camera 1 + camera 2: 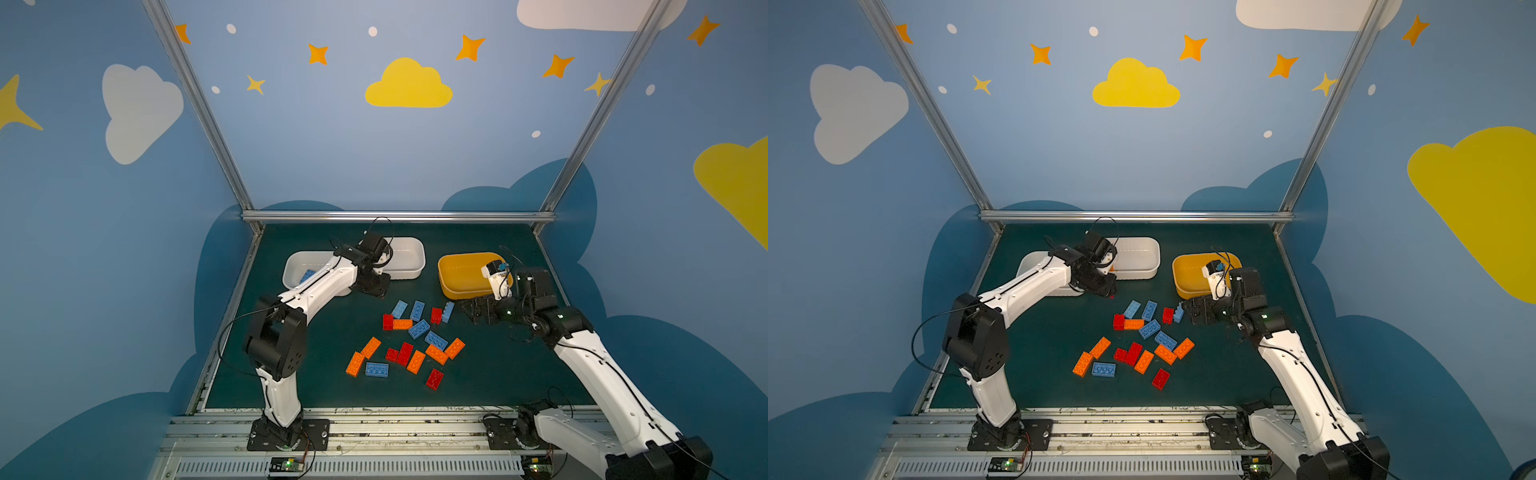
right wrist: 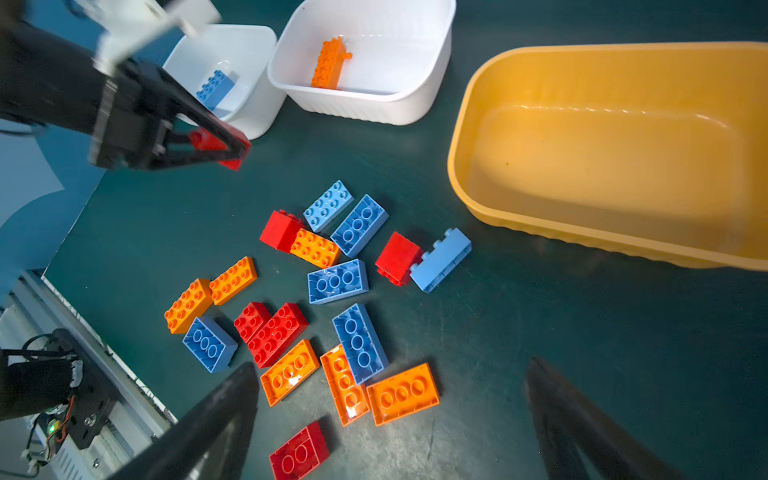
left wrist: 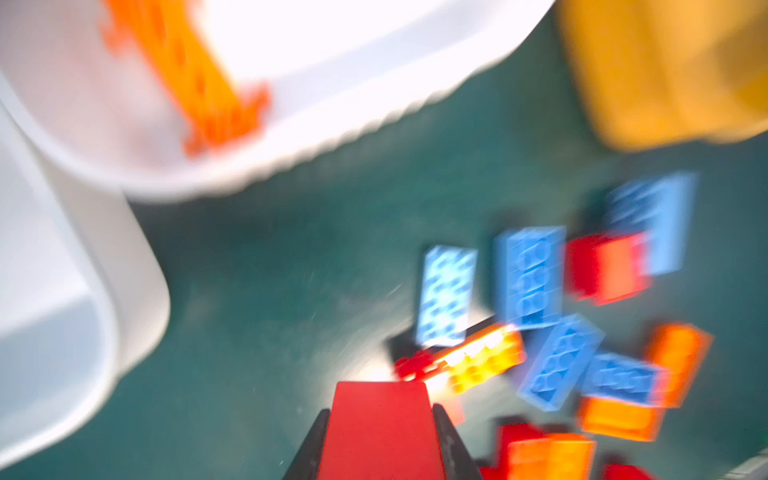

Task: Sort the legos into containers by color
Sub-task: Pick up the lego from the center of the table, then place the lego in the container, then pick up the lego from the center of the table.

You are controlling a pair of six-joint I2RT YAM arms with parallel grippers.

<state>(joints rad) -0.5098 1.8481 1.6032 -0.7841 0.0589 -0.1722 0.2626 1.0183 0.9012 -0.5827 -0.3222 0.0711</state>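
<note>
My left gripper [image 1: 376,291] is shut on a red brick [image 2: 214,143] and hangs above the mat just in front of the two white containers; the brick [image 3: 378,432] fills the gap between the jaws. The left white tub [image 2: 259,112] holds a blue brick [image 2: 214,87]. A long orange piece [image 2: 328,62] lies in the middle white tub [image 2: 399,108]. Nothing lies in the yellow tub [image 2: 457,166]. Several blue, orange and red legos [image 1: 415,336] are scattered mid-table. My right gripper [image 2: 390,368] stands open over the pile's right side, holding nothing.
The three tubs stand in a row along the back of the dark green mat [image 1: 519,374]. Metal frame posts and a rail [image 1: 395,216] bound the back and sides. The arm bases sit on the front rail [image 1: 395,428].
</note>
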